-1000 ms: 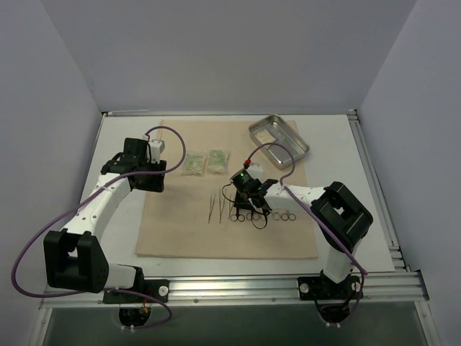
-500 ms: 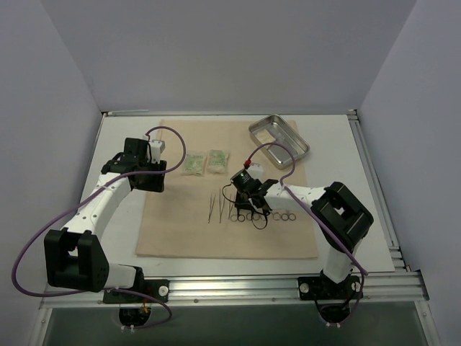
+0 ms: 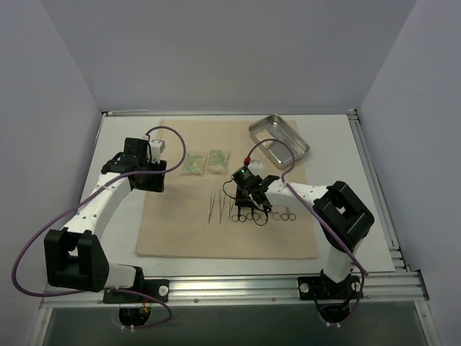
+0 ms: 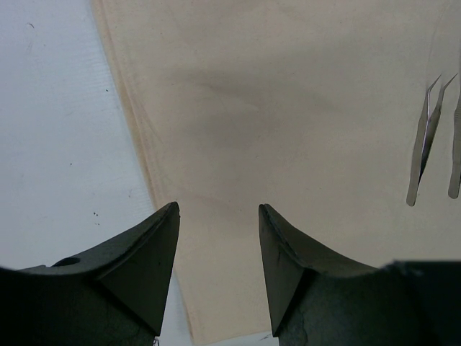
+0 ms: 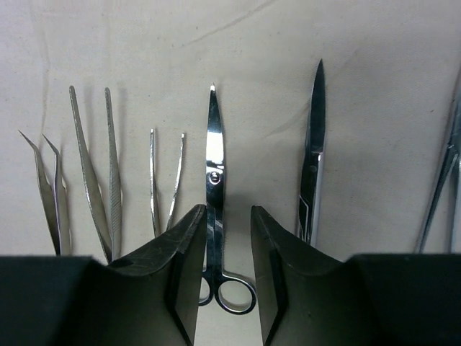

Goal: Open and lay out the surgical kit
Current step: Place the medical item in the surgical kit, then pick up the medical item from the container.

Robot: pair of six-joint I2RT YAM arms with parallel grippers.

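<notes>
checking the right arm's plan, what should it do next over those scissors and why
Probably lift the right gripper straight up. Its jaws stand open on either side of the scissors, which lie flat on the cloth in line with the tweezers, so nothing seems left to place here.

no legible text, brand or number in any view. print on the packets [image 3: 195, 163], at 12 o'clock on the cloth [image 3: 180, 231], unreadable.
</notes>
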